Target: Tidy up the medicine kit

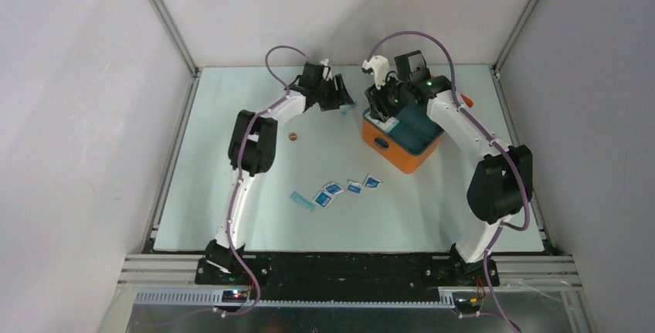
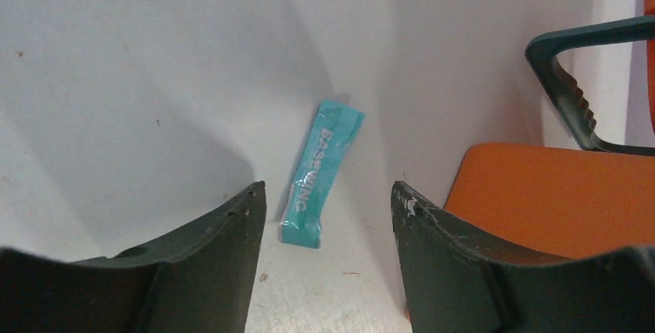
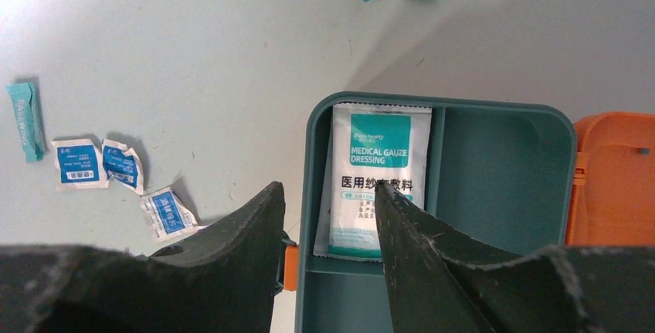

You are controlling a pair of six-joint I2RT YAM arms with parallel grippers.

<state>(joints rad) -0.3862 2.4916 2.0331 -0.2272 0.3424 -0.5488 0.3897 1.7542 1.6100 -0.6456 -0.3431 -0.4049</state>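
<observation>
Surface [image 1: 432, 209]: left pincer [image 2: 328, 194] apart over sachet [image 2: 320, 171], right pincer [image 3: 328, 190] apart above kit [image 1: 386, 147]; we risk skidding the flat sachet.

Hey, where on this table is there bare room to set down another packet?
Free: the near strip of table between the sachet row and the arm bases; the far left corner; the tray compartment beside the gauze dressing. Crowded: between the left pincer and the medicine kit.

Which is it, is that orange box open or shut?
Open. The medicine kit's teal tray lies exposed, a gauze dressing packet showing in one compartment, and the orange lid is swung aside.
</observation>
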